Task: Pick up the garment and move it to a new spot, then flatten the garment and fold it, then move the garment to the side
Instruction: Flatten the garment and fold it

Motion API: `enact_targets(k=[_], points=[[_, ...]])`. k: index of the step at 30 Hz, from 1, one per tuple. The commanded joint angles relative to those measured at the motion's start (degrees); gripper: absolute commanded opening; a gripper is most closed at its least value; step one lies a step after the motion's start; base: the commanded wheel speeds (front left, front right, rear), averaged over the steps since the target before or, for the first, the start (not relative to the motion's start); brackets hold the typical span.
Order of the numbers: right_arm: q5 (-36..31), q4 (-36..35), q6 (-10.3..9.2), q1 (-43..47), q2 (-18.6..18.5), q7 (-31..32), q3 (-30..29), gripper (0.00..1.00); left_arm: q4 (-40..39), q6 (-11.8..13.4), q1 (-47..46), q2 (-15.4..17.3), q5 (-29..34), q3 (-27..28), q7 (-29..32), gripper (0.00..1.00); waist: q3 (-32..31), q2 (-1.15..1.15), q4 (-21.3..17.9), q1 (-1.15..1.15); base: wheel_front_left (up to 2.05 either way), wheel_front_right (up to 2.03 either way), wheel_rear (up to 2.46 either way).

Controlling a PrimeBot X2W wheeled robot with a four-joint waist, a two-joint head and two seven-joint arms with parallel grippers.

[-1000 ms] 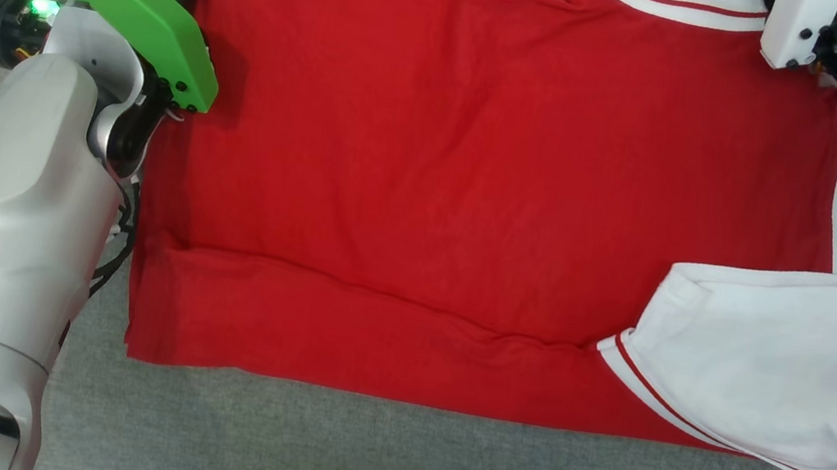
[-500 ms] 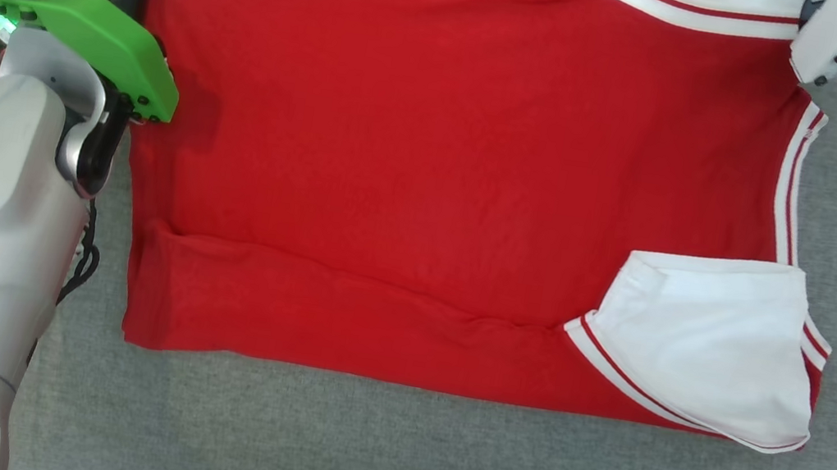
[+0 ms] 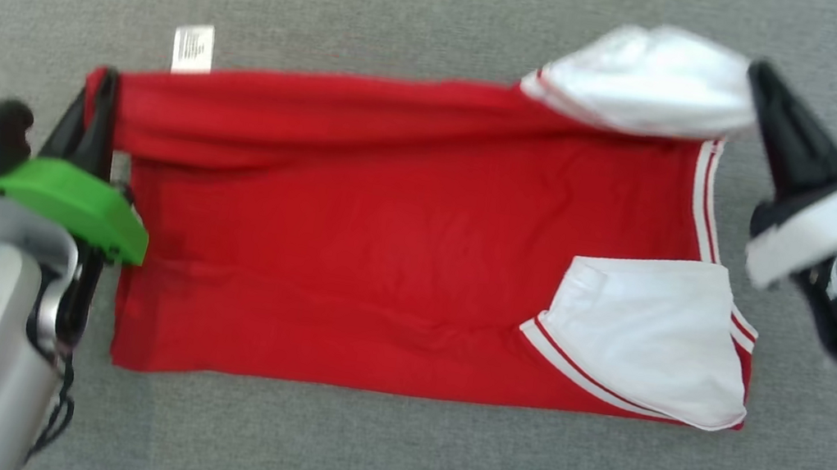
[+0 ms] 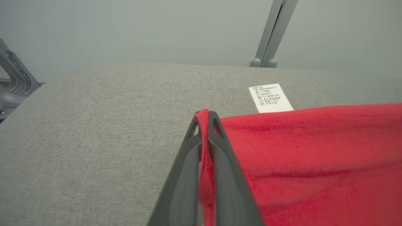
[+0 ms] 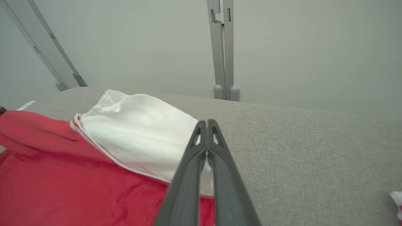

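Left hand (image 4: pixel 204 116) is clamped on a corner of the red knit shirt with white striped sleeves (image 3: pixel 400 249), which spreads rightward from it over the grey cloth desk (image 3: pixel 352 457). Beyond, right hand (image 5: pixel 206 123), fingers together, pinches the raised white sleeve (image 3: pixel 649 79).

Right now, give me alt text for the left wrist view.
The left gripper, jaws shut, pinches a corner of the red garment over a grey fabric surface. A white care label pokes out beyond its far edge.
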Motion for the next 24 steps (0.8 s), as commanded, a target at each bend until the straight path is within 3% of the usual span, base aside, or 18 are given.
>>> enact_targets(k=[1,7,13,14,15,16,17,24], points=[[-0.57,-1.59,-0.08,3.70,0.07,-0.36,-1.01,0.00,-2.22,1.30,3.13,0.93,-0.41,0.68,0.41,0.00,-1.20,0.00,-1.38,-0.01,0.00,0.00,0.00],[-2.86,-8.52,-0.07,20.09,4.29,1.13,-7.97,0.00,-11.99,5.47,15.02,2.02,-2.77,1.51,3.65,0.00,-1.30,0.00,-1.97,-0.01,0.00,0.00,0.00],[-6.30,-12.55,-0.07,30.36,9.36,2.70,-15.00,0.00,-14.90,7.01,20.20,1.93,-4.30,2.05,4.76,0.00,-1.81,0.00,-2.30,-0.01,0.00,0.00,0.00],[-6.67,-13.15,-0.07,31.68,10.30,3.24,-15.81,0.00,-15.14,7.11,20.66,2.06,-4.36,2.07,4.71,0.10,-1.94,0.00,-2.40,-0.01,0.00,0.00,0.00],[-7.66,-13.95,-0.07,33.02,11.13,3.85,-16.62,0.25,-15.24,7.31,21.30,2.27,-4.32,2.13,4.64,0.50,-2.10,0.00,-2.59,-0.01,0.00,0.00,0.00],[-8.32,-14.64,-0.07,33.88,11.74,4.21,-17.28,0.76,-15.38,7.37,21.73,2.29,-4.31,2.10,4.54,1.00,-2.20,0.00,-2.72,-0.01,0.00,0.00,0.00],[-9.16,-15.25,-0.07,34.98,12.50,4.67,-18.02,1.00,-15.50,7.46,22.13,2.22,-4.23,2.08,4.20,1.00,-2.43,0.00,-2.86,-0.01,0.00,0.00,0.00],[-16.99,-21.86,-0.07,39.87,17.71,2.28,-24.39,1.00,-18.46,11.43,24.86,1.38,0.30,2.50,-3.26,1.00,-4.53,0.00,-3.72,-0.01,0.00,0.00,0.00]])
